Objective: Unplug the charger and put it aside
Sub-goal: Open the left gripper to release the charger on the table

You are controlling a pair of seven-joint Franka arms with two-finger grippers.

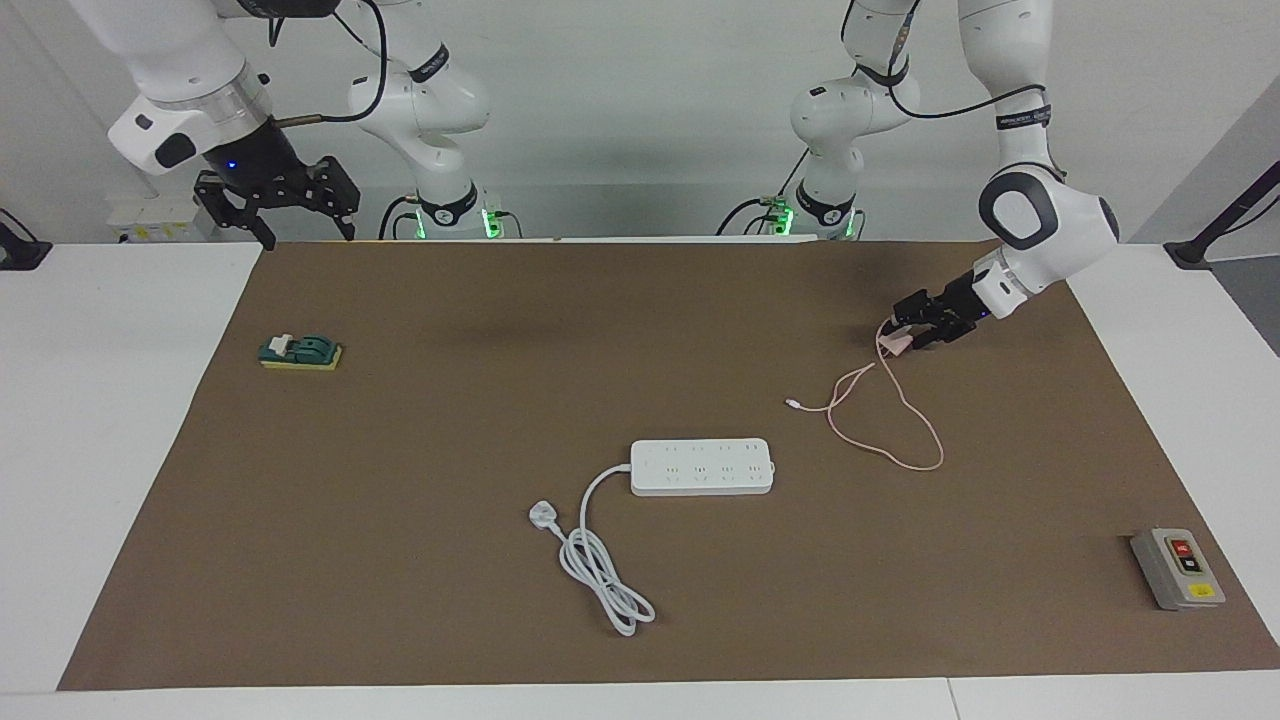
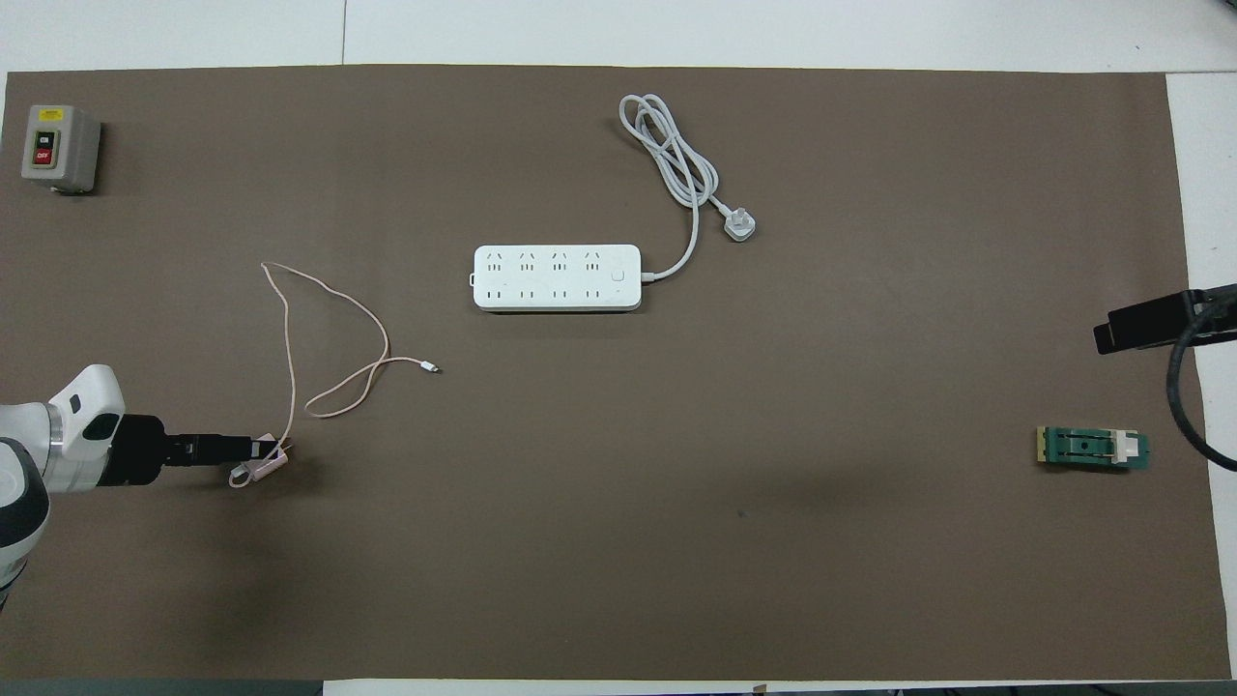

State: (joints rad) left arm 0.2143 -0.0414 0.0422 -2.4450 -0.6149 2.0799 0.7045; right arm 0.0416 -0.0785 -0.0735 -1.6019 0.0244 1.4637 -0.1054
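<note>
The charger (image 1: 895,343) (image 2: 253,472), a small pale pink plug cube, lies on the brown mat toward the left arm's end of the table, well apart from the white power strip (image 1: 702,467) (image 2: 557,277). Its thin pink cable (image 1: 905,405) (image 2: 290,329) loops over the mat and ends in a tiny white connector (image 1: 792,403) (image 2: 432,367). My left gripper (image 1: 905,333) (image 2: 275,449) is low at the charger, fingers parted, with the cube at their tips. My right gripper (image 1: 310,238) (image 2: 1150,324) waits open above the mat's edge at the right arm's end.
The strip's thick white cord and three-pin plug (image 1: 542,515) (image 2: 739,227) lie coiled beside it, farther from the robots. A grey switch box (image 1: 1178,568) (image 2: 58,147) stands at the mat's corner. A green block on a yellow pad (image 1: 300,352) (image 2: 1092,449) lies below the right gripper.
</note>
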